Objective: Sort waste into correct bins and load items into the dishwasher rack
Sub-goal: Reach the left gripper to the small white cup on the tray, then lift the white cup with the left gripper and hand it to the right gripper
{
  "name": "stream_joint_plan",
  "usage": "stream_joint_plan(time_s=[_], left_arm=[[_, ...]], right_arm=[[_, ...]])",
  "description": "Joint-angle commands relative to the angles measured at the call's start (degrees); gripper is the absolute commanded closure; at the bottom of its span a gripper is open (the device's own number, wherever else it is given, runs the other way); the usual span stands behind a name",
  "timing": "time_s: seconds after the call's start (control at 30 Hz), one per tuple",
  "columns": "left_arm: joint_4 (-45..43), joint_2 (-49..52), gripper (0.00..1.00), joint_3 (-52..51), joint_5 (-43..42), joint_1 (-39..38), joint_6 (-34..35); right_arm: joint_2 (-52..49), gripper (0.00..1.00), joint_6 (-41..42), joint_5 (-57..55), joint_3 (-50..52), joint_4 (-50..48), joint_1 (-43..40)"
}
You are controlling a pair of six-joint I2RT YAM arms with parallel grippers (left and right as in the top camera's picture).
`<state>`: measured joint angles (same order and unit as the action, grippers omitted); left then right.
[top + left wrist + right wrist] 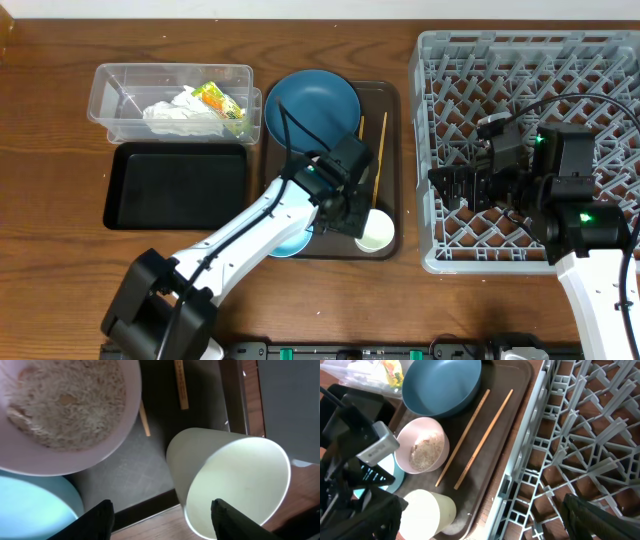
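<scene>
On the brown serving tray (388,100) lie the dark blue plate (312,103), two chopsticks (379,150) and the white cup (375,230). My left gripper (348,212) hovers open and empty over the tray, between the cup (235,480) and the light blue bowl (30,505). The cream bowl (75,455) holds the rice crumbs (65,405); my left arm hides it in the overhead view. The tissue (178,112) and snack wrapper (220,102) lie in the clear tub (120,80). My right gripper (450,188) is open and empty over the grey rack's (540,60) left edge.
The black tray (175,185) sits in front of the clear tub. The light blue bowl (285,243) peeks out under my left arm at the serving tray's front edge. The right wrist view shows the cup (427,510), chopsticks (482,440) and rack wall (520,475).
</scene>
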<state>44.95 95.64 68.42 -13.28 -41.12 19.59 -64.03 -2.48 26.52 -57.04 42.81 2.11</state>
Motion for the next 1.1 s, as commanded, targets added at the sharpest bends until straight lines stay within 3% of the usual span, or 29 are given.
stream_joint_plan(time_s=[0.0, 0.2, 0.53, 0.77, 1.07], left_arm=[[0.1, 2.6, 0.36, 0.2, 0.8, -0.2, 0.7], [-0.3, 5.2, 0.52, 0.2, 0.2, -0.5, 1.2], [-0.5, 4.9, 0.92, 1.0, -2.0, -0.3, 1.5], [-0.2, 2.8, 0.94, 3.4, -13.5, 3.8, -1.3], [0.1, -0.6, 0.94, 3.4, -37.6, 17.4, -6.6]], right_arm=[[0.0, 0.01, 0.8, 0.3, -0.9, 0.1, 0.3], [0.0, 0.01, 0.8, 0.3, -0.9, 0.1, 0.3], [0.0, 0.01, 1.2, 0.3, -0.9, 0.1, 0.3], [-0.9, 0.01, 8.3, 1.4, -0.9, -0.2, 0.3], [-7.4, 0.01, 3.5, 19.1, -0.8, -3.0, 0.3]])
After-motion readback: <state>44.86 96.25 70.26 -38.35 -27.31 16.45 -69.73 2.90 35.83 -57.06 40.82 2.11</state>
